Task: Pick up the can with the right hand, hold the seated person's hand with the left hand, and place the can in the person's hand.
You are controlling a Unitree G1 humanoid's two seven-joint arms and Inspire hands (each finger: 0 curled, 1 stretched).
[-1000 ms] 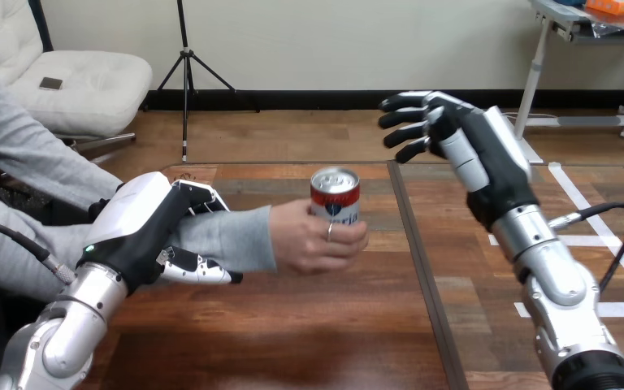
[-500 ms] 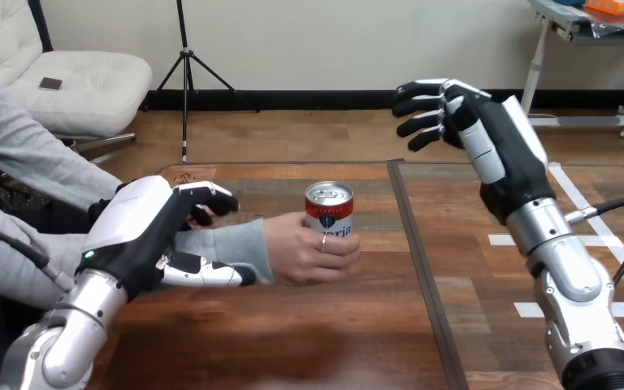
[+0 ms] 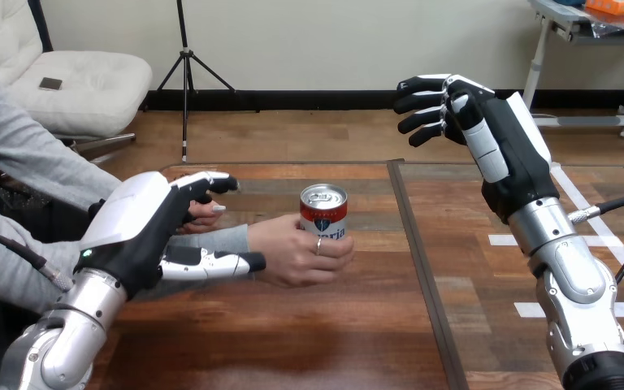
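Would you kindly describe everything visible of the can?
The can is small and metallic: silver lid with a pull tab, a red band beneath it, white and dark blue lower down. It stands upright above the table near its middle, in the person's hand, which wraps its lower part. The right robot hand hangs open, apart from it.

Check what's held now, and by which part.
The can sits in the person's hand, gripped round its lower side. Right hand raised, open, empty. Left hand at the person's forearm: open, empty.
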